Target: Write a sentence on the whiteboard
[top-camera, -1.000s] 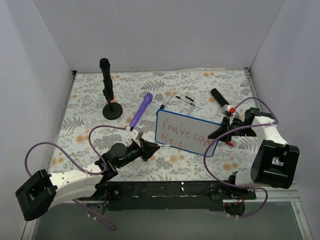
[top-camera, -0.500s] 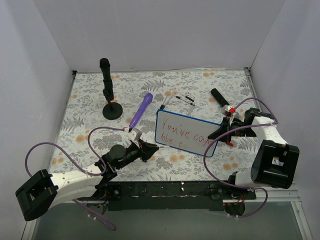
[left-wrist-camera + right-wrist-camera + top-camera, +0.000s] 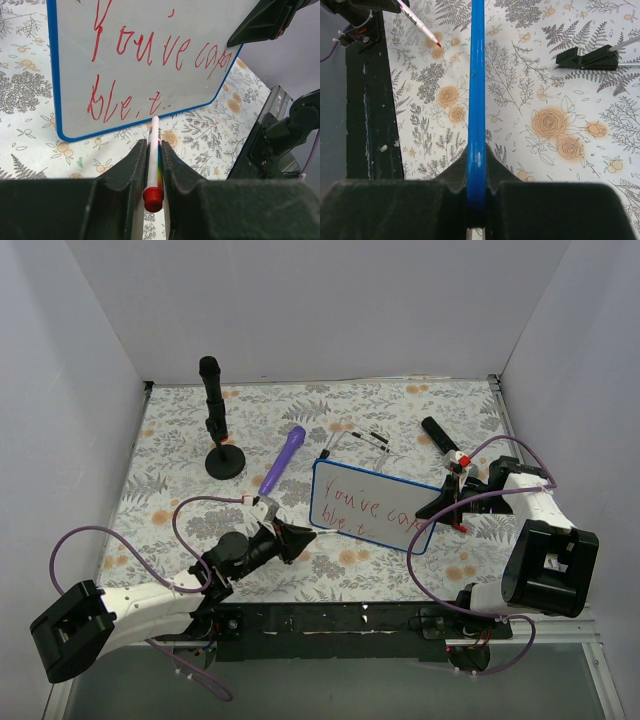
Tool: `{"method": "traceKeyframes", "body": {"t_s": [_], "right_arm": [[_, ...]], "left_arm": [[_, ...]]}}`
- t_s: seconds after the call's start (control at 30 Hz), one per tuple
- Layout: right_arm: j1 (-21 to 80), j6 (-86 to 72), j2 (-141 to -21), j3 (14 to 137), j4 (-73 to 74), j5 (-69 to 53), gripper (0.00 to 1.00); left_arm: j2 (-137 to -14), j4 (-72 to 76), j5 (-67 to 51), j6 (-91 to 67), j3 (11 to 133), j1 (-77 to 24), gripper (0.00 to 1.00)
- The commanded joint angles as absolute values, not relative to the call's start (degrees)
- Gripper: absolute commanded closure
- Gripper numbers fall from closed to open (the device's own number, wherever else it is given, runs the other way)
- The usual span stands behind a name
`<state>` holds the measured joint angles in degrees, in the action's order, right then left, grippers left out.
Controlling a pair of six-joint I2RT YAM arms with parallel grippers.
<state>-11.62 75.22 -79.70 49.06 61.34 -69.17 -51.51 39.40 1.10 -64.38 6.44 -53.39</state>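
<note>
The whiteboard (image 3: 372, 502) is propped up on edge with its blue rim toward the right arm. My right gripper (image 3: 441, 506) is shut on its right edge. In the right wrist view the blue rim (image 3: 476, 90) runs straight up from between that gripper's (image 3: 476, 156) jaws. The sentence (image 3: 150, 50) is red script reading "You've cap" over "ble, t". My left gripper (image 3: 152, 150) is shut on a white marker (image 3: 152, 167) with a rainbow stripe and red end. Its tip points at the board's lower edge, a little off the surface.
A black stand (image 3: 217, 435) holding a black microphone rises at the back left. A purple microphone (image 3: 283, 460) lies behind the board's left end, with a thin wire stand and a black marker (image 3: 439, 433) farther back. A dark rail (image 3: 370, 125) borders the table's near edge.
The left arm has barely moved at the board's lower left part, marker still held. The right gripper and board have not moved.
</note>
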Motion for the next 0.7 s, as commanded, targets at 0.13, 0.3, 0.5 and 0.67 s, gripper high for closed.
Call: {"method": "traceKeyframes", "body": {"t_s": [0.13, 0.3, 0.5, 0.67], "right_arm": [[-11.42, 75.94, -78.84, 48.6, 61.44, -66.09, 0.99], [-11.43, 75.94, -78.92, 48.52, 61.43, -66.09, 0.99], [-11.34, 76.38, -79.54, 48.52, 61.52, -66.09, 0.99], [-11.43, 77.17, -79.54, 48.34, 61.96, -66.1, 0.99]], "left_arm": [[-49.83, 42.36, 2.72, -66.09, 4.75, -53.53, 1.0], [-49.48, 42.45, 1.85, -66.27, 4.92, -53.53, 1.0], [-49.22, 41.66, 1.41, -65.39, 5.8, -53.35, 1.0], [-47.9, 40.61, 0.09, -64.51, 6.41, -53.35, 1.0]]}}
